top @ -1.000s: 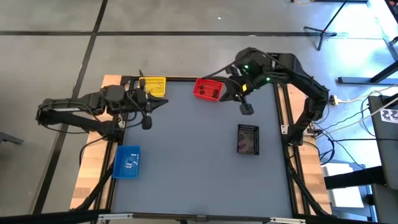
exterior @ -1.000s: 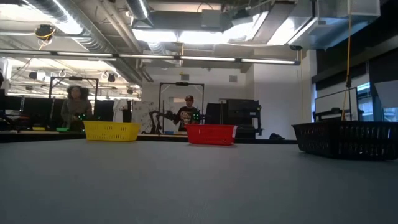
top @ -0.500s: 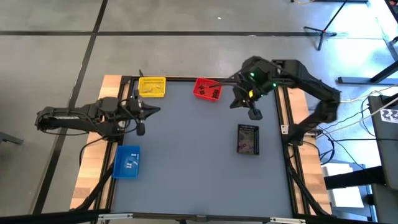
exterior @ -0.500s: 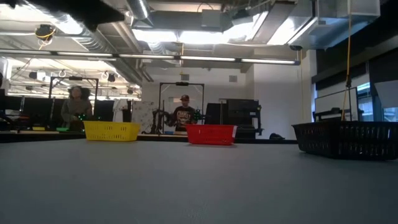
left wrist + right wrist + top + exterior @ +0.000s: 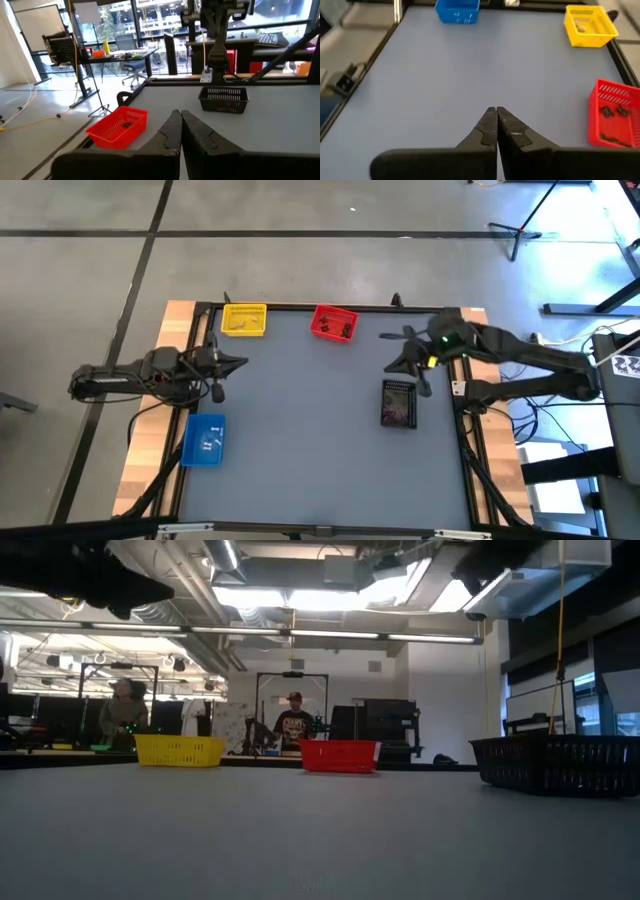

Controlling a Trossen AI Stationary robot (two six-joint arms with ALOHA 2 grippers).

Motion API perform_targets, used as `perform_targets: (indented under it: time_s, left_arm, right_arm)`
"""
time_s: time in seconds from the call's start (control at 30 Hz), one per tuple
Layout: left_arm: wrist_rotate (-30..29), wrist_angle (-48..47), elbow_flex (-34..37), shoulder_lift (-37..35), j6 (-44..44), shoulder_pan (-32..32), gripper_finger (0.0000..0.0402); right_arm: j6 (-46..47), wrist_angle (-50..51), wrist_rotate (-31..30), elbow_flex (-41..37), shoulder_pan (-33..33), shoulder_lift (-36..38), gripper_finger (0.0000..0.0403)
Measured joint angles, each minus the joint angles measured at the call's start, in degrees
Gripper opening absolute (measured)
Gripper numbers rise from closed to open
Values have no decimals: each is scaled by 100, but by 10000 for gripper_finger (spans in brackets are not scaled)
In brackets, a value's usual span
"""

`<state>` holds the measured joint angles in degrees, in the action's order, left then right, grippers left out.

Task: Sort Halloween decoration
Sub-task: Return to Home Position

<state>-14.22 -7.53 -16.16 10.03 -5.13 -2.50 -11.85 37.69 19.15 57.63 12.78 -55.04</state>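
Grey table (image 5: pixel 300 430): left gripper (image 5: pixel 180 114) at left edge, right gripper (image 5: pixel 496 109) near black bin (image 5: pixel 398 403); both jaws pressed together, empty.

2 dark arms, black from base to fingertip

The left arm (image 5: pixel 110 380) and the right arm (image 5: pixel 540 360) are built of slim black links joined by bulkier, rounded joints, all in a dull finish. A small green light (image 5: pixel 444 340) glows on the right arm near its wrist, with a yellowish spot just beside it. The left gripper (image 5: pixel 180 114) and the right gripper (image 5: pixel 496 109) each have 2 black wedge-shaped fingers that taper to narrow tips from a broad, rounded black body.
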Motion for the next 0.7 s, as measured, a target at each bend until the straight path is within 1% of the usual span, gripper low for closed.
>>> perform_targets:
  time_s: [0.23,0.33,0.53,0.7]
  left_arm:
    - [31,-4,436,-596,86,0,0]
    - [40,4,630,-783,194,1,0]
    - [49,81,963,-994,353,2,0]
    - [306,135,1188,-994,533,2,0]
  right_arm:
    - [762,-1353,-56,-1998,-2,1625,0]
    - [1035,-1875,-155,-2654,0,2367,0]
    - [1599,-2143,-323,-3653,0,3746,0]
    - [1896,-2144,-459,-4198,0,4770,0]
